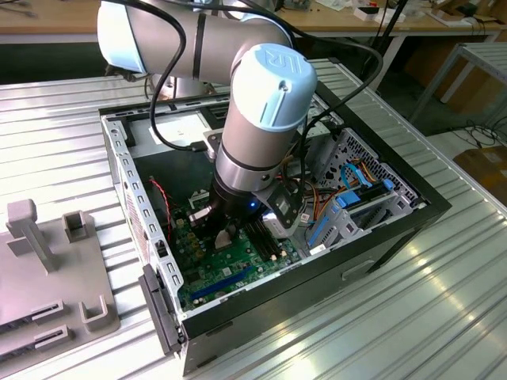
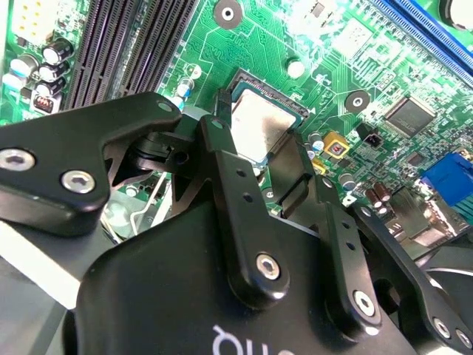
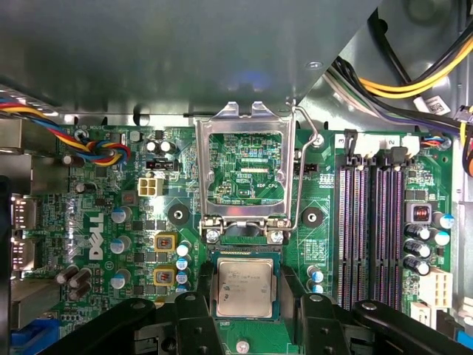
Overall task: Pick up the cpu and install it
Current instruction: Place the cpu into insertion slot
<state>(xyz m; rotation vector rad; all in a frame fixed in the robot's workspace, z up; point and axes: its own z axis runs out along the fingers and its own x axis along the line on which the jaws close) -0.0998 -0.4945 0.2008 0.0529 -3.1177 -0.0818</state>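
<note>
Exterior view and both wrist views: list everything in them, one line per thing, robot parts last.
computer case: one, black, side open, on the table.
table: one, silver, ribbed metal, under the case.
fixture block: one, grey, on the table at the exterior view's left.
motherboard: one, green, on the case floor.
socket frame: one, silver, swung open on the motherboard.
cpu: one, silver-grey, next to the open frame's hinge, at the end effector.
memory slots: four, black, side by side next to the socket.
cables: several, yellow, by the case wall.
arm: one, silver-grey with pale blue caps, reaching down into the case.
end effector: one, black, at the cpu.
</note>
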